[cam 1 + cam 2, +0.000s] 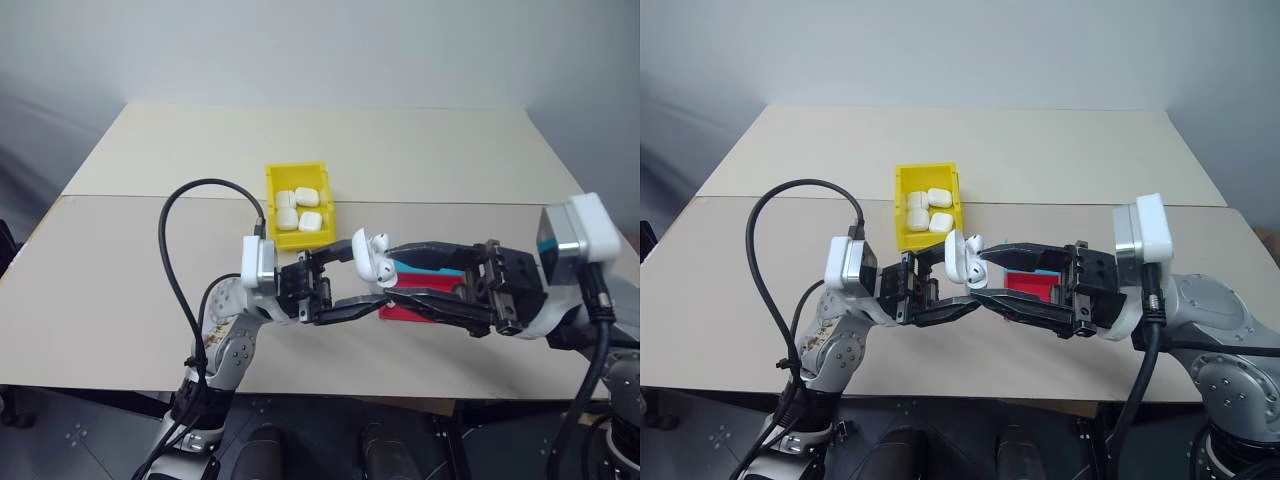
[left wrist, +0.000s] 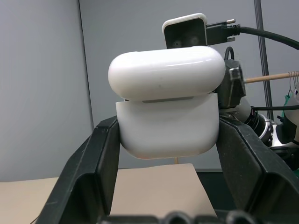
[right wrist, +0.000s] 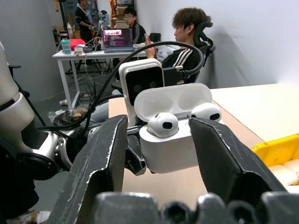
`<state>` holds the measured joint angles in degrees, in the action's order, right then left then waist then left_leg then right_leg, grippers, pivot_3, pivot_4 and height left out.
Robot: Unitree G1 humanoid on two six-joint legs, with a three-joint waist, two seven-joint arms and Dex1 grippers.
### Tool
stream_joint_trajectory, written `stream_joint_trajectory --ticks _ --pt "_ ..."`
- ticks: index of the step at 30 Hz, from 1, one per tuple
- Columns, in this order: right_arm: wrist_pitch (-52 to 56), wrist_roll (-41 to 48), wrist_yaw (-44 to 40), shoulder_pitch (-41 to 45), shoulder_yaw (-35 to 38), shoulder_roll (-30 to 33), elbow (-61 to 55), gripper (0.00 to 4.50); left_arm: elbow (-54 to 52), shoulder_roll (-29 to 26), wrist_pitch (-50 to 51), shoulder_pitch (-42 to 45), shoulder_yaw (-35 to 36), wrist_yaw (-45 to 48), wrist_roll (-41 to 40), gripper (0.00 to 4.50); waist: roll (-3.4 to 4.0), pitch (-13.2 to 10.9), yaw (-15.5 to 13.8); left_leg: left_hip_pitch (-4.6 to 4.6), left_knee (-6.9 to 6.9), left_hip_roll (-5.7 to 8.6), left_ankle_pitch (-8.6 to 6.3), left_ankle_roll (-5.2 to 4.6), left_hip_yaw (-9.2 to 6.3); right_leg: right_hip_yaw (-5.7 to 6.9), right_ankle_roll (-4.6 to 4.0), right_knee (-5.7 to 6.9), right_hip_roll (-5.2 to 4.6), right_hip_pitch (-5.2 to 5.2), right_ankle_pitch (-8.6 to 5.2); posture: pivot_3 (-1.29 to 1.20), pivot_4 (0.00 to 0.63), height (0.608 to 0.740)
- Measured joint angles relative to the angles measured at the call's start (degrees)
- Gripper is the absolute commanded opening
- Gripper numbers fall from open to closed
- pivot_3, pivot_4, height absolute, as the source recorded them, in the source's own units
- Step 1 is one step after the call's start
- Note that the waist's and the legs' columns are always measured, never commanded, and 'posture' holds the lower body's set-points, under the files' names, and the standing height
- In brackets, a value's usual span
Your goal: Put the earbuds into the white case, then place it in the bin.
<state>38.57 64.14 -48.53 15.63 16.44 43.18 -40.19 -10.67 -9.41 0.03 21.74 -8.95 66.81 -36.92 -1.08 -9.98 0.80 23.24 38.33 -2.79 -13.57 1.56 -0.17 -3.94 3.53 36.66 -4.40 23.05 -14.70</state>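
Pale beige table [image 1: 420,150], split by a seam across its width, set against a plain grey wall [image 1: 320,50]. Beyond it in the right wrist view, an office area with a white desk [image 3: 79,53], an open laptop [image 3: 117,38] and seated people [image 3: 182,42]. No legible brand, label or writing anywhere.

On the table past the arms, the bin [image 1: 270,205], bright yellow, holding several white cases. Nearer and to the right, a red tray [image 1: 1032,286] with a blue tray [image 1: 440,270] just behind it, both partly hidden by the right arm.

Raised above the near table edge, left gripper [image 1: 352,285] clamped on the body of the white case [image 2: 167,126], lid hinged up. Two earbuds [image 3: 163,125] seated in the case with rounded heads sticking out.

Right gripper [image 1: 395,275] reaching in from the right, its fingers [image 3: 224,158] spread on either side of the case, not visibly pressing it.
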Motion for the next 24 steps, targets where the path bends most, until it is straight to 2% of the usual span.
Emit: stream_joint_trajectory --ticks 4,10,15,16,17,22,23,24 --pt "-0.19 1.89 -1.58 -0.30 2.38 2.51 1.93 2.69 0.25 -0.09 -0.52 -0.01 -0.03 0.43 0.81 2.82 0.00 0.00 -0.05 0.00 0.01 0.01 0.00 0.00 0.01 0.00 0.00 0.00 -0.01 -0.02 0.00 0.00 0.150 0.740" --pt "-0.11 6.68 -6.94 3.78 6.88 8.84 6.47 2.69 3.02 0.50 -1.42 0.40 0.02 1.64 1.02 2.82 -0.01 0.00 0.02 -0.02 0.00 0.01 -0.01 -0.01 0.00 0.00 0.00 -0.01 0.00 -0.03 0.00 0.00 0.150 0.740" --pt "0.75 5.83 -7.90 14.42 3.69 11.73 10.83 2.69 6.71 1.05 -3.91 2.45 -0.06 3.34 2.43 2.82 0.00 0.00 0.23 -0.06 0.03 0.01 -0.01 -0.01 0.02 -0.02 0.00 0.02 0.00 -0.03 0.00 0.00 0.150 0.740" --pt "1.57 5.06 -7.62 18.14 1.13 12.18 12.03 2.31 7.55 1.13 -4.44 2.81 -0.08 3.78 2.95 2.82 0.01 0.00 0.41 -0.05 0.03 0.00 -0.01 -0.01 0.03 -0.03 0.00 0.03 0.00 -0.01 0.00 0.00 0.150 0.740" --pt "2.52 4.13 -7.47 22.10 -1.38 12.40 13.11 2.13 8.62 1.46 -5.14 3.24 -0.29 4.19 3.34 2.82 0.02 0.00 0.45 -0.04 0.02 0.00 -0.01 -0.01 0.03 -0.03 -0.01 0.03 0.00 0.01 0.00 0.00 0.150 0.740" --pt "7.89 -2.68 -8.52 38.64 -15.09 11.78 17.16 0.31 13.39 2.65 -7.67 5.45 -1.25 5.49 6.18 2.82 0.02 0.00 0.08 0.10 0.01 -0.01 -0.01 -0.01 0.03 -0.01 -0.01 0.00 0.00 0.15 0.00 0.00 0.150 0.740" --pt "8.48 -4.32 -9.02 40.02 -17.22 11.47 17.22 0.03 14.11 2.97 -8.17 5.93 -1.25 5.55 6.65 2.82 0.02 0.00 -0.08 0.12 0.01 -0.01 -0.01 -0.02 0.02 0.01 -0.01 -0.01 0.00 0.14 0.00 0.00 0.150 0.740" --pt "8.86 -5.08 -9.38 40.53 -18.26 11.36 17.20 0.03 14.46 3.04 -8.68 6.12 -1.24 5.62 6.95 2.82 0.01 0.00 -0.23 0.16 0.02 -0.01 -0.01 -0.02 0.02 0.02 -0.01 -0.03 -0.02 0.15 0.00 0.00 0.150 0.740"
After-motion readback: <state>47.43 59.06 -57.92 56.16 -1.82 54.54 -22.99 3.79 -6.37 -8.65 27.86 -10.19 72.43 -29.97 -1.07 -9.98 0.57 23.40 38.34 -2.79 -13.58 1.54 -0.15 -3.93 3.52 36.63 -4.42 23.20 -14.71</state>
